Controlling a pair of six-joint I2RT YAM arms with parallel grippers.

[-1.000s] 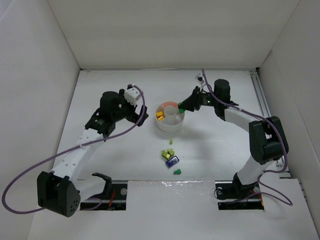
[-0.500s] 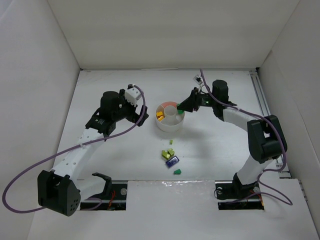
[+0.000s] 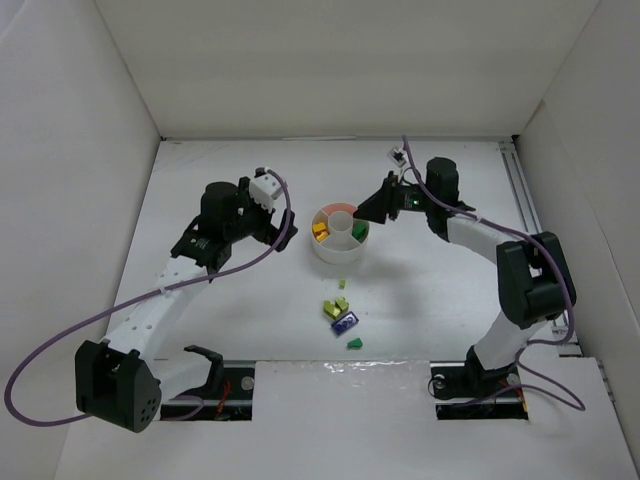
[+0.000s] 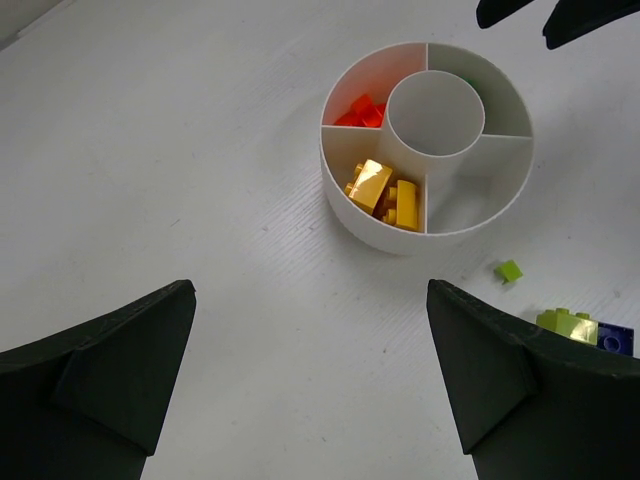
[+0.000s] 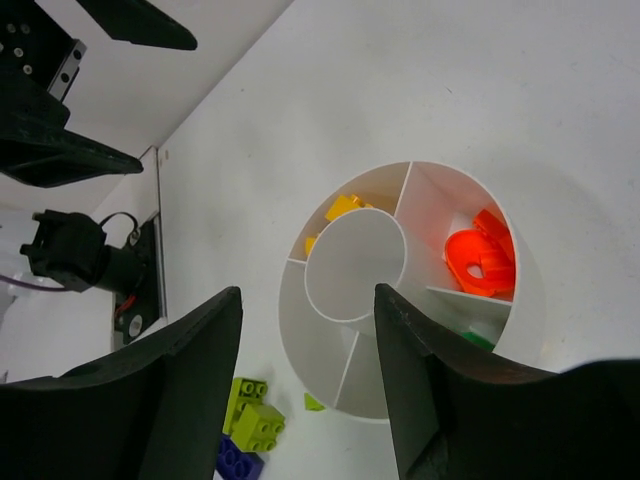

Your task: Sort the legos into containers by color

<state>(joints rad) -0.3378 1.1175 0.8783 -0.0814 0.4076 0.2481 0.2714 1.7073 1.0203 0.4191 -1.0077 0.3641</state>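
While white walls (image 3: 80, 150) box in the table (image 3: 230, 160), a purple cable (image 3: 55, 343) trails from the left arm (image 3: 150, 310) toward the near-left corner. The left gripper (image 4: 310, 295) hangs wide open and empty on the left-edge side of the dish (image 3: 335, 255), which sits mid-table. The right gripper (image 3: 372, 210) hovers over the dish's far-right rim. A second ago it pinched a green brick (image 3: 360, 230); now its jaws stand parted, holding nothing, and that brick lies in the right-hand wedge. Orange bricks (image 4: 360, 110) occupy the far wedge, yellow bricks (image 4: 382, 192) the left-hand one. Loose legos (image 3: 340, 312) lie between the dish and the near edge, a tiny lime brick (image 4: 508, 270) closest to the dish.
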